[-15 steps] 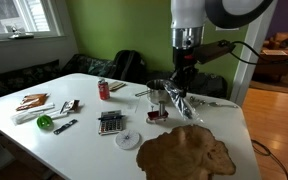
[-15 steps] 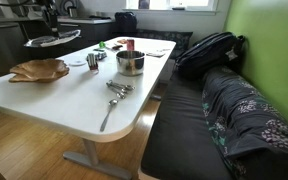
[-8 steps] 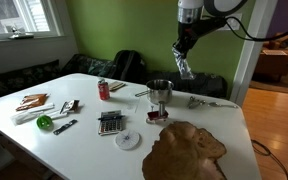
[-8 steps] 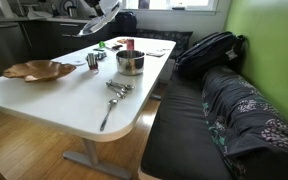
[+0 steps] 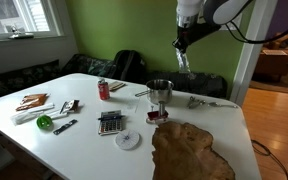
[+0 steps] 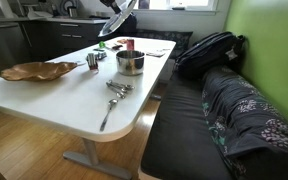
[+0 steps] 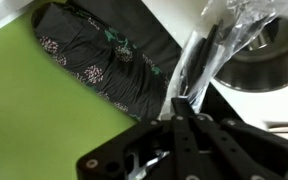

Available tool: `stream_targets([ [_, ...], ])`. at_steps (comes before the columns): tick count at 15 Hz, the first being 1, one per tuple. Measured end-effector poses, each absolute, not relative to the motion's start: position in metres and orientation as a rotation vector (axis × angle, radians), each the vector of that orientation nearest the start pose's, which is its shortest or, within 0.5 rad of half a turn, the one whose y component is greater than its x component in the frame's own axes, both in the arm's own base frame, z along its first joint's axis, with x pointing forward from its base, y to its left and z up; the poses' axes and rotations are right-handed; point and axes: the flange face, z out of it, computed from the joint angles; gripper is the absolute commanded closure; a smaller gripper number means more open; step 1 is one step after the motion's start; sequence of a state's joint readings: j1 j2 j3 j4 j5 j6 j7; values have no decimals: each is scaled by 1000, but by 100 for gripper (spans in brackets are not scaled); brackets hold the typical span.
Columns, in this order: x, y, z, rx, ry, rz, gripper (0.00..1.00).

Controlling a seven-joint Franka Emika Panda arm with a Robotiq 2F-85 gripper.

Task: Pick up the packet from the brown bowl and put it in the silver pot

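Note:
My gripper (image 5: pixel 182 44) hangs high above the table, shut on the slim shiny packet (image 5: pixel 185 60), which dangles from the jaws. It is up and slightly beyond the silver pot (image 5: pixel 160 91). In an exterior view the gripper (image 6: pixel 117 14) is above and behind the pot (image 6: pixel 130 62). The wrist view shows the crinkled silvery packet (image 7: pixel 219 40) between the fingers (image 7: pixel 188 100), with the pot's rim (image 7: pixel 272 62) below at the right. The brown bowl (image 5: pixel 192 150) lies at the table's near edge and also shows in an exterior view (image 6: pixel 39 71).
A red can (image 5: pixel 104 89), a dark calculator (image 5: pixel 110 122), a white disc (image 5: pixel 128 140) and small items lie on the white table (image 5: pixel 84 140). Spoons (image 6: pixel 114 95) lie near the table end. A bench with a backpack (image 6: pixel 212 50) runs alongside.
The gripper has risen from over the brown bowl with the packet and moved up toward the pot. The bowl has shifted and changed its tilt.

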State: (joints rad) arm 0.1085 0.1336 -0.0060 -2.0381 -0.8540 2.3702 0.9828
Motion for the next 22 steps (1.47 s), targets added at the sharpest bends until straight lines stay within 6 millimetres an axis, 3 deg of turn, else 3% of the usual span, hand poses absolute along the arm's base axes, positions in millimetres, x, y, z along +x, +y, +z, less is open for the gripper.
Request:
stream_targets([
  [3, 631, 41, 375, -3477, 647, -999, 100],
  [5, 656, 44, 356, -3512, 696, -1001, 100],
  [10, 708, 88, 327, -3573, 708, -1029, 100],
  [11, 714, 98, 323, -3578, 701, -1040, 96],
  [12, 720, 106, 320, -3582, 700, -1051, 73],
  [15, 734, 120, 313, -3597, 724, -1073, 64],
  [21, 743, 125, 323, -3574, 773, -1065, 18],
  [22, 741, 129, 328, -3562, 734, -1013, 36],
])
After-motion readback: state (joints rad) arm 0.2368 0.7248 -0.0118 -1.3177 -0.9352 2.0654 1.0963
